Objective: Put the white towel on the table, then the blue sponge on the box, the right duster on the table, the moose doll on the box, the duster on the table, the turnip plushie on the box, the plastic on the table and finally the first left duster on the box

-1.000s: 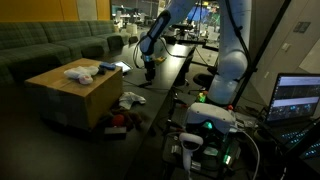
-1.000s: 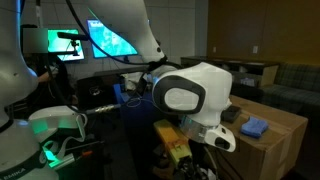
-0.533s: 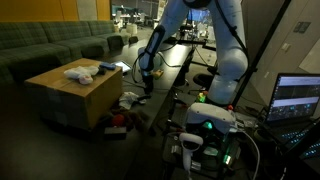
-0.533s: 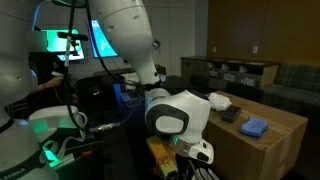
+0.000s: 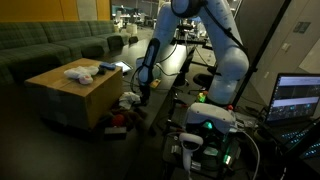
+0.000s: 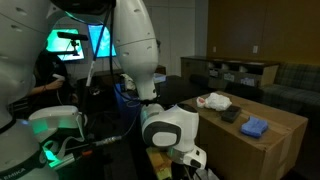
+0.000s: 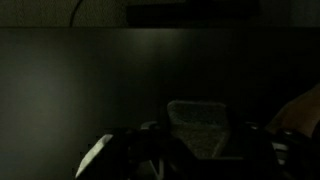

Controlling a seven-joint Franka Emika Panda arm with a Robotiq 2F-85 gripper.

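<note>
The tan box (image 5: 60,98) (image 6: 270,150) carries the blue sponge (image 5: 106,68) (image 6: 255,126), a crumpled white thing (image 5: 79,72) (image 6: 215,101) that looks like the plastic, and a small dark block (image 6: 230,114). My gripper (image 5: 143,97) (image 6: 190,161) (image 7: 205,142) hangs low over the near end of the black table (image 5: 172,72). It is shut on a greyish rectangular duster (image 7: 203,120), which fills the gap between the jaws in the dark wrist view. A white soft cloth, likely the white towel (image 5: 130,99), lies just beside the gripper. The reddish-brown moose doll (image 5: 116,118) lies lower down.
A green sofa (image 5: 50,45) runs behind the box. The robot's base with green lights (image 5: 208,125) (image 6: 55,125) and a laptop (image 5: 297,98) stand near the cameras. Lit monitors (image 6: 80,42) and cables (image 6: 125,95) sit behind the arm.
The arm has swung down and toward the table's near end. The gripper has sunk lower, with the duster still held between its jaws. Nothing on the box has moved.
</note>
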